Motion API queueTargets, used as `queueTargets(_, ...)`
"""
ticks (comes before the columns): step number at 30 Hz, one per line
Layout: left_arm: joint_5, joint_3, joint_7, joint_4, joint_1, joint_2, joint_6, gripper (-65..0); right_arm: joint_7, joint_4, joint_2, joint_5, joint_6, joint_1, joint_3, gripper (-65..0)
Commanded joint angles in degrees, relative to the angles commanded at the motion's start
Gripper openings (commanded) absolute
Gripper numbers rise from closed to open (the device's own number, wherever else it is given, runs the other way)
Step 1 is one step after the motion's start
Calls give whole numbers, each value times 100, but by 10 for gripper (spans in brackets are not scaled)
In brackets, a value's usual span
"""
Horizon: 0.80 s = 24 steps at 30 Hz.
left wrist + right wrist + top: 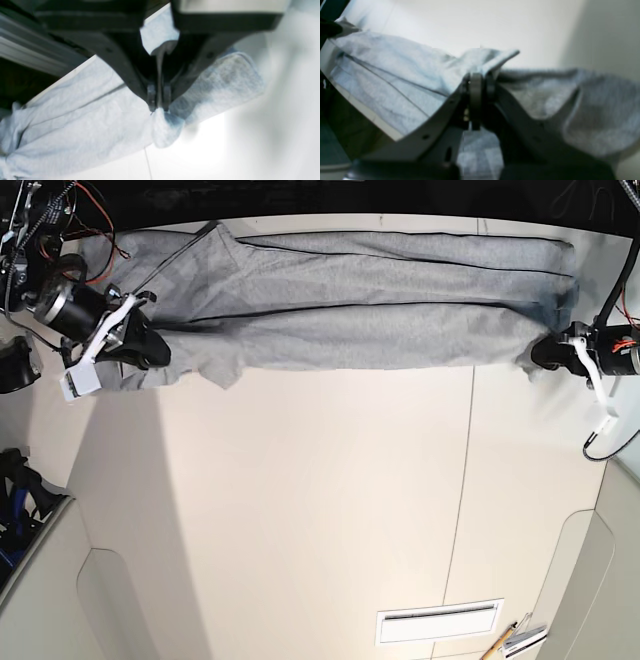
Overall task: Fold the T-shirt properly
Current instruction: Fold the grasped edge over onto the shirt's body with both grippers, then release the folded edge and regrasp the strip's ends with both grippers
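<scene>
Jaws of left gripper [159, 109] and right gripper [480, 81] clamp T-shirt [370, 305] ends (lettering unseen, wrist views blurred).

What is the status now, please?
Left gripper and right gripper both shut on large heather-grey cotton T-shirt. Shirt stretched between them. Nothing in the way.

The T-shirt [380, 310] is soft heather-grey knit cloth, matt and finely flecked, lying in loose creases. The worktop [320, 510] is a smooth, pale, faintly satin board. The left hand [159, 106] is dark matt plastic; the right hand [480, 85] looks the same.
</scene>
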Motion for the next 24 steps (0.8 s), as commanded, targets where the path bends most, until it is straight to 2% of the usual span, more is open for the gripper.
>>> queueTargets(6, 59, 0, 9, 0, 240, -9, 0, -650, -2, 0, 0, 118, 44, -448, 22, -650)
queueTargets(11, 450, 0, 28, -7, 236, -9, 0, -650, -2, -22, -2, -448, -9, -595, 22, -650)
queueTargets(12, 531, 0, -13, -7, 238, -9, 0, -601, 0, -24, 0, -535, -9, -590, 22, -648)
queueTargets(14, 669, 0, -22, -11, 238, -9, 0, -487, 68, -24, 0, -579, -9, -590, 22, -437)
queueTargets(15, 769, 0, -24, -11, 240, -9, 0, -446, 90, -24, 0, -570, -11, -590, 22, -362)
queueTargets(16, 872, 0, -24, -11, 240, -9, 0, -419, 109, -24, 0, -568, -11, -588, 22, -330)
queueTargets(18, 907, -20, -24, -11, 238, -11, 0, -409, 101, -20, 0, -522, -46, -575, 37, -330)
queueTargets(20, 903, -153, -26, -9, 238, -9, 0, -409, 103, 35, -2, -221, -48, -575, 131, -331)
queueTargets(24, 723, -763, -26, -11, 446, -7, 0, -408, 81, 466, -94, -59, -28, -577, 382, -331)
